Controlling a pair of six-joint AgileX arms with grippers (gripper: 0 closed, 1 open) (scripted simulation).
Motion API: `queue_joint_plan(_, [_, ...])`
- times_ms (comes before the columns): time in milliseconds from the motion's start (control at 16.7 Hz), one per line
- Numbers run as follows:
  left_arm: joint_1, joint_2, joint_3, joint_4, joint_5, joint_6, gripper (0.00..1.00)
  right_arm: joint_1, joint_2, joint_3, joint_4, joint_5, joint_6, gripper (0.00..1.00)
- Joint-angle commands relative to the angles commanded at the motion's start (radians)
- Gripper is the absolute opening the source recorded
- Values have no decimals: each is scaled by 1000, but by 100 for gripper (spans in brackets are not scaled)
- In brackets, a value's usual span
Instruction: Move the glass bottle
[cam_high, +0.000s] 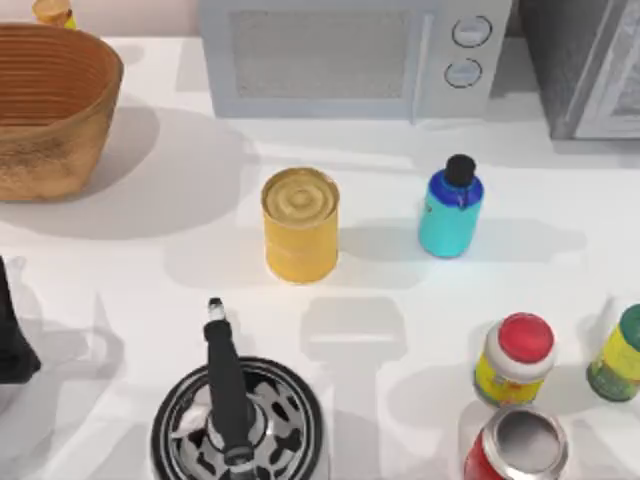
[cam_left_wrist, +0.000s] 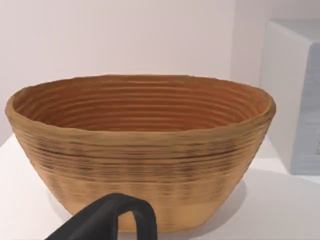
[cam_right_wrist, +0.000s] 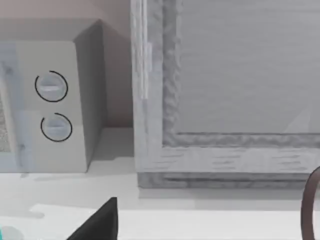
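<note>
Glass bottle (cam_high: 450, 215) stands upright right of centre on the bench (cam_high: 150, 250), untouched. Left arm (cam_high: 12, 340) sits at the left edge, jaws probably unreadable, can't tell.

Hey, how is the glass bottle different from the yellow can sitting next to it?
The glass bottle is teal with a blue shoulder, while the yellow can is yellow all over. The bottle narrows to a small round black cap; the can ends in a wide, flat ridged lid. The bottle looks shorter and slimmer than the can. It stands toward the table's right, the can nearer the middle. Both stand upright on the white table, apart, with no gripper touching them.
</note>
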Motion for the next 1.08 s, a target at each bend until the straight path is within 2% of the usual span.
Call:
queue_joint_plan(240, [-13, 31, 22, 12, -3, 1, 100, 0, 0, 0, 0, 0, 0, 100])
queue_joint_plan(480, [-91, 217, 142, 79, -14, 5, 100, 0, 0, 0, 0, 0, 0, 100])
queue_joint_plan(720, [-224, 565, 326, 181, -22, 12, 100, 0, 0, 0, 0, 0, 0, 100])
queue_joint_plan(1080, [-485, 1231, 640, 348, -5, 24, 100, 0, 0, 0, 0, 0, 0, 100])
